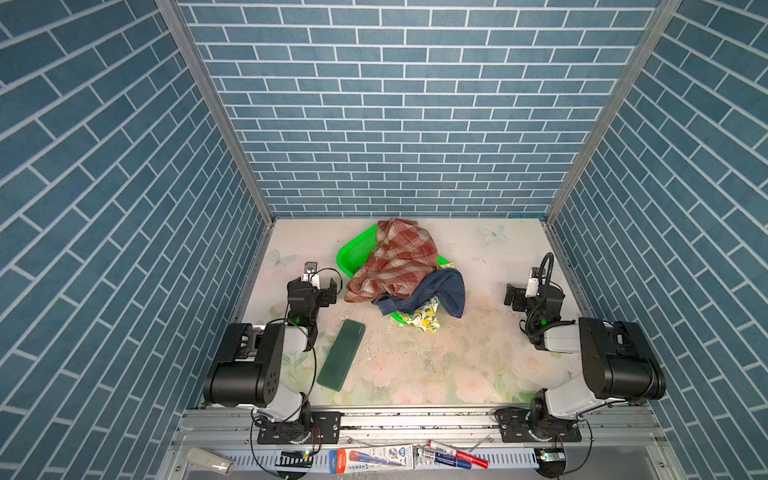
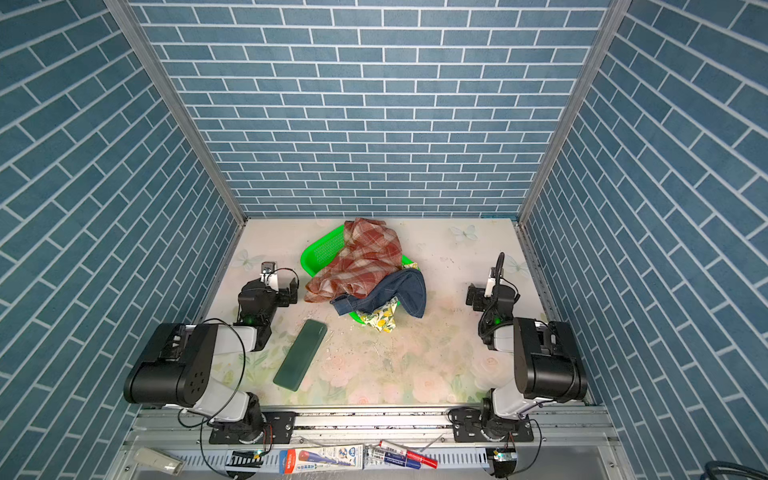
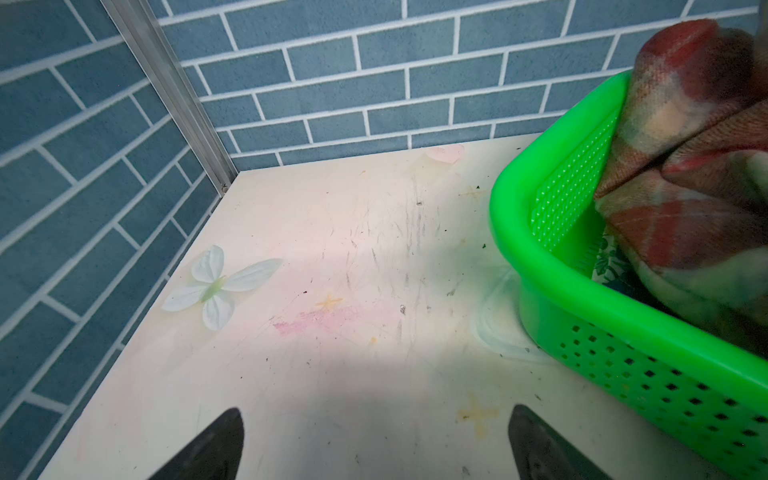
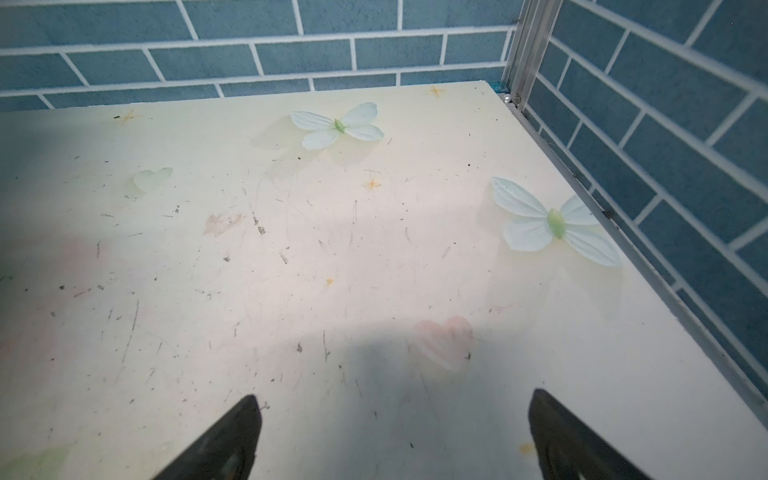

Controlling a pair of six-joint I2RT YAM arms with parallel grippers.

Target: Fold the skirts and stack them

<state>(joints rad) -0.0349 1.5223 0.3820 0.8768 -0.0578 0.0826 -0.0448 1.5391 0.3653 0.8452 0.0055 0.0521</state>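
My left gripper [image 3: 376, 411] hangs released, jaws wide, low over the bench [image 1: 478, 353] just beside the green basket [image 1: 353, 249]. My right gripper [image 4: 394, 395] is released too, well apart from the heap on the other side. The plaid skirt [image 1: 395, 262] lies crumpled on top of the basket, draping over its rim toward my left arm. The denim skirt [image 1: 440, 291] spills over the near rim onto the bench. The lemon skirt [image 1: 424, 318] pokes out beneath the denim. A dark green pad [image 1: 341, 354] lies flat near my left arm.
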